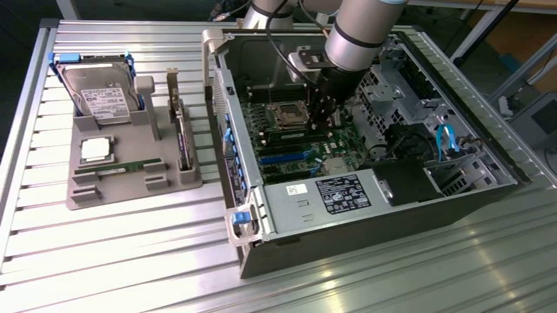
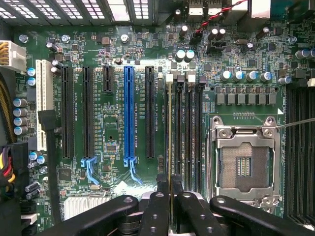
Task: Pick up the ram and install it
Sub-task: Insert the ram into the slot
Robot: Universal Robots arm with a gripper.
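I find the gripper (image 2: 170,183) clamped on the slim green ram stick (image 2: 170,129), which shows edge-on as a thin line between the black fingers (image 2: 161,184). The stick stands upright along the outermost black memory slot (image 2: 189,132), near the silver processor socket (image 2: 244,157). I cannot tell whether it is seated. The open computer case (image 1: 348,241) rests on the slatted metal surface (image 1: 130,248).

Robotics lab bench: slatted aluminium table (image 1: 130,261), open PC case (image 1: 366,244), grey parts fixture (image 1: 130,189), robot arm (image 1: 366,32).
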